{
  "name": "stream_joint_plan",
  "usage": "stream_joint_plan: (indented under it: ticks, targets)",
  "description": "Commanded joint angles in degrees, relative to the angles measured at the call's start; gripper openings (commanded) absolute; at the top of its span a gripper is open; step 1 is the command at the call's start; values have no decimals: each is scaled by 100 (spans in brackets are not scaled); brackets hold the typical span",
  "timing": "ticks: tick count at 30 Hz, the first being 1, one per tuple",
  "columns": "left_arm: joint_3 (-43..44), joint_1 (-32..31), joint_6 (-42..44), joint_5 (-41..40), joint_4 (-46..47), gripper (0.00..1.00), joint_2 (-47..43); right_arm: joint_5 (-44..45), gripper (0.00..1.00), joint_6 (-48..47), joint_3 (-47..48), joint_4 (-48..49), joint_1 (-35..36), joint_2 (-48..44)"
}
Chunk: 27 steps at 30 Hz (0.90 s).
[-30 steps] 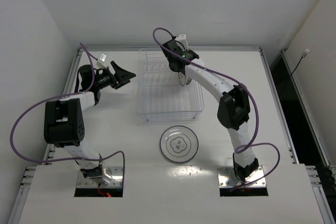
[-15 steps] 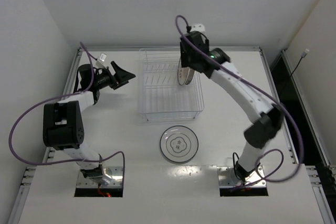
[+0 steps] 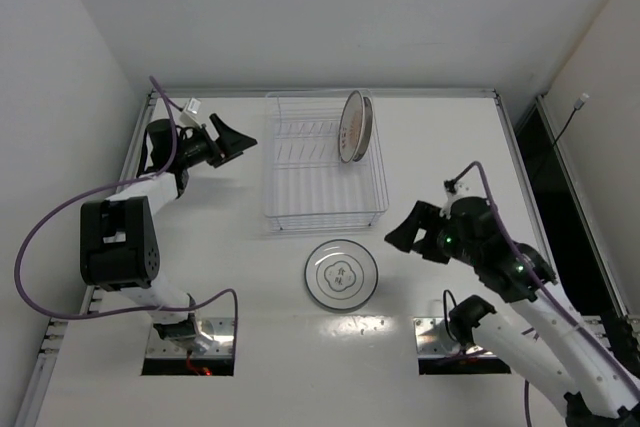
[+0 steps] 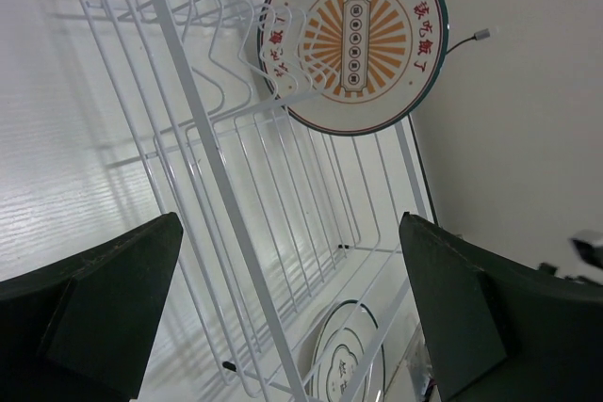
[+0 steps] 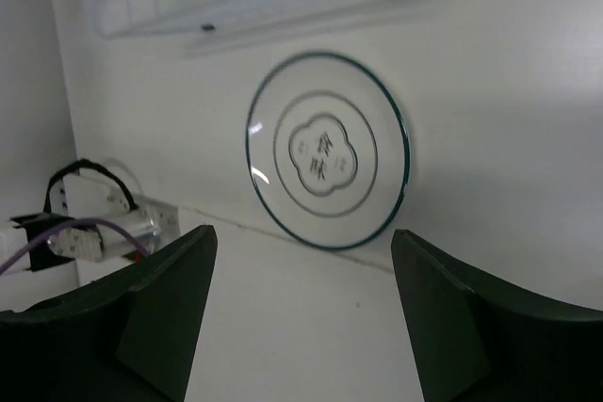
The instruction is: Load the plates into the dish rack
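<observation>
Both arms' jaws are standing spread, holding nothing; the flat ringed plate (image 3: 341,274) is risking sliding across the desk (image 3: 450,147) when pinched.

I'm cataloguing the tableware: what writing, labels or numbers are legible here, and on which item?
"该吃饭了", it seems: red characters on the rim of the orange plate, right side.
Red characters on its left side: crossed by wires of the rack, unreadable.
Column of characters in its centre: too small to read.
Marks in the centre of the white plate: blurred, unreadable.
No other text.
</observation>
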Motion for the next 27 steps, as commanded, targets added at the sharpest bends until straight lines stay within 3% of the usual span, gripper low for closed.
stream_joint_plan:
  ticks: [1, 6, 10, 12, 17, 20, 23, 27]
  targets:
    - [106, -37, 57, 50, 185, 100, -251, -1172, 72, 1222, -908, 168, -18, -255]
    - [105, -37, 381, -239, -332, 100, -593, -1463, 72, 2059, -2000, 1152, -71, -362]
    - [228, -562, 1320, -1126, -2270, 100, -1514, -1271, 72, 1735, -1722, 1241, -123, -73]
    - [97, -626, 1322, -1636, -2696, 100, -2041, -1130, 72, 1262, -1326, 971, -176, 224]
    - [-499, -819, 928, -2016, -4074, 100, -3772, -786, 72, 522, -658, 548, -176, 744]
    - [-1194, -1107, 472, -1709, -4507, 100, -4249, -672, 72, 328, -587, 494, -229, 807]
    - [-1756, -1407, 93, -1384, -4649, 94, -4645, -672, 72, 222, -535, 547, -290, 859]
    - [-2478, -2196, -705, -1330, -4641, 89, -4980, -724, 72, 169, -534, 652, -343, 859]
